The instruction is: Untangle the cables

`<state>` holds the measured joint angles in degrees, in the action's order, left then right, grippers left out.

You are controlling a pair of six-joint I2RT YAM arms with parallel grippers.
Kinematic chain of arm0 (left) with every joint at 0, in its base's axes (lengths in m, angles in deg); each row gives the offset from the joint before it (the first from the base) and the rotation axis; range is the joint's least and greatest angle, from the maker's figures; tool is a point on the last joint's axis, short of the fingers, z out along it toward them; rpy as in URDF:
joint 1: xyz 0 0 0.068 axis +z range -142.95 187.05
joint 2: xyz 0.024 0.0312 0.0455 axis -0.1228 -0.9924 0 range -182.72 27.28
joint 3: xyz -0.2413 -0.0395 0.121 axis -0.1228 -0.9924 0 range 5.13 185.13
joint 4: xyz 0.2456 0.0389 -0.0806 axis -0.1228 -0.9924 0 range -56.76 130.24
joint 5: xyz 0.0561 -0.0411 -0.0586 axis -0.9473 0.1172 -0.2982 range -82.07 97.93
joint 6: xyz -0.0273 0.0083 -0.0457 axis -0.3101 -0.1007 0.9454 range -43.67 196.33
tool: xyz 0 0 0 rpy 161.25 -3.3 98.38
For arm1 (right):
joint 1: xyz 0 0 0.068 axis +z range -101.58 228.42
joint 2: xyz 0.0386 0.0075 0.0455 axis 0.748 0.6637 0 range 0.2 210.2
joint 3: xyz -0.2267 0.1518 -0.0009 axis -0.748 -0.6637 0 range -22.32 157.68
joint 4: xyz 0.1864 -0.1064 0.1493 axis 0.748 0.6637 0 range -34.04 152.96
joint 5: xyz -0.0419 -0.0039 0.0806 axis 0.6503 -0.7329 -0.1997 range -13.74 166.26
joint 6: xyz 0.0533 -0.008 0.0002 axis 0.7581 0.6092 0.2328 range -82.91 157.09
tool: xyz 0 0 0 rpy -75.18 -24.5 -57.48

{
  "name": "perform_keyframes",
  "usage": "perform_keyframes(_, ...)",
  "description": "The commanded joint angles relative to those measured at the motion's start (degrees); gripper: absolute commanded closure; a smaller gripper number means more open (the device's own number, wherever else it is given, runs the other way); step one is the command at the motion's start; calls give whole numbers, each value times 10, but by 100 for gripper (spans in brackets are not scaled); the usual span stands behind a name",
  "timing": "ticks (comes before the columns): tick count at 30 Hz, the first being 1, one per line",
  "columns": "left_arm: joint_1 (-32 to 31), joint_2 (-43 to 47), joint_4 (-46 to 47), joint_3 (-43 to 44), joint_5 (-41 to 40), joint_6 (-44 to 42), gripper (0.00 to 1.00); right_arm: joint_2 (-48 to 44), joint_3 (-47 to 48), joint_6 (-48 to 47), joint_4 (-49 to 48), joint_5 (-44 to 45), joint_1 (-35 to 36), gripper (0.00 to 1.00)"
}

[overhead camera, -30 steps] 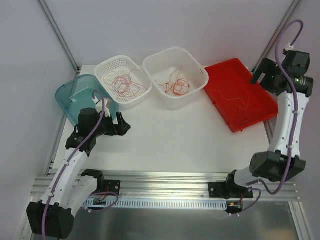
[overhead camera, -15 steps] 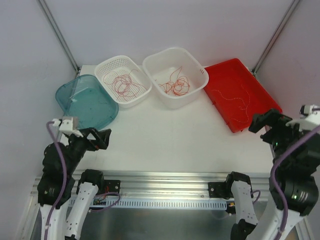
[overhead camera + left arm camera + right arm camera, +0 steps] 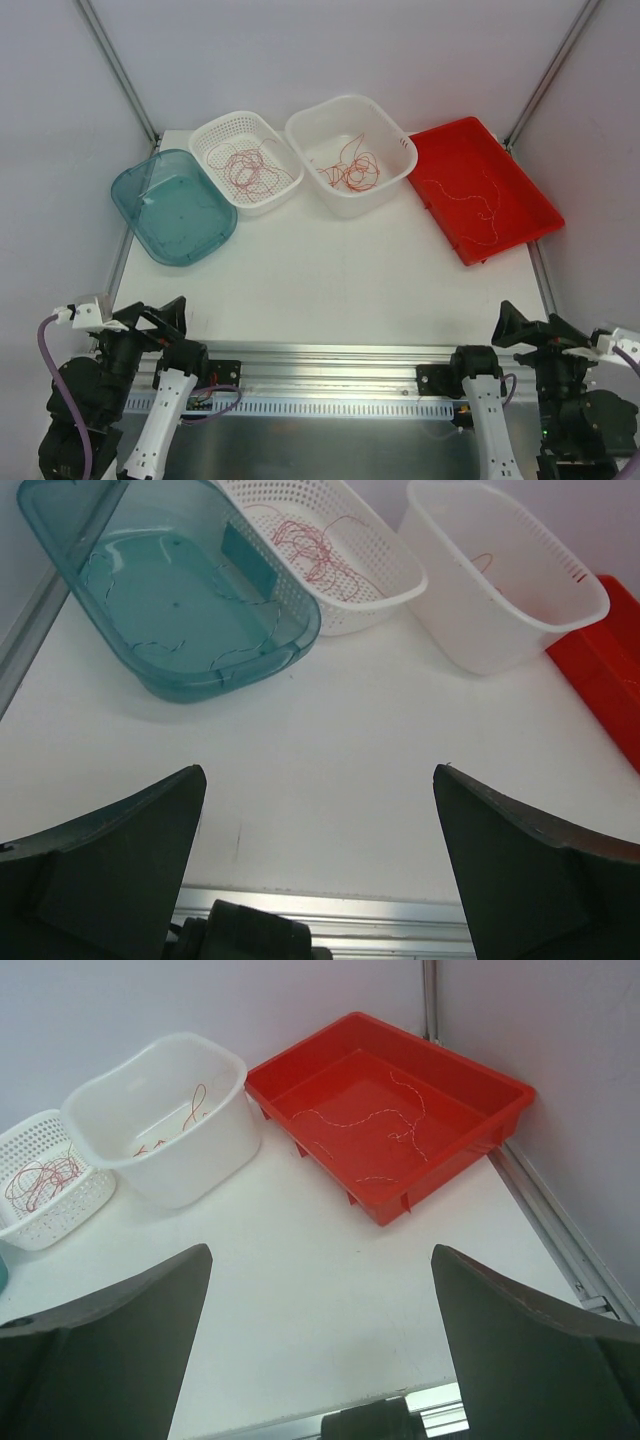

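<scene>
Though tangled, cables (image 3: 350,172) inside white tub (image 3: 322,128)

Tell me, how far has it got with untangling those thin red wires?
Partly done, it seems: single strands lie loose in the red tray and the teal tub. Nothing is in hand; the left gripper and right gripper are both open and empty at the near edge of the table. Left: looped bundles in the white basket and a tangle in the white tub.
</scene>
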<state>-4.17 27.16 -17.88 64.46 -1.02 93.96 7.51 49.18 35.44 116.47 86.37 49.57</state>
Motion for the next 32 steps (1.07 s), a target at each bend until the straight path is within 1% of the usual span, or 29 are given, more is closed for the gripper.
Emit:
perform_keyframes(1,-1,72,-51,24,-32,14,1,-54,-27,-17,-4,34,20,3)
perform_keyframes(2,-1,76,-62,27,-32,15,1,-84,-33,-18,-5,34,23,3)
perform_keyframes(5,-1,80,-76,38,-38,21,1,-116,-56,-32,-7,24,28,3)
perform_keyframes(8,-1,87,-84,36,-42,26,1,-135,-86,-38,-3,18,31,3)
perform_keyframes(12,-1,90,-90,32,-49,33,1,-148,-94,-47,-1,17,33,3)
perform_keyframes(15,-1,90,-93,25,-49,34,1,-150,-94,-48,6,25,36,3)
perform_keyframes(32,-1,90,-85,5,-63,48,1,-143,-93,-49,7,16,37,3)
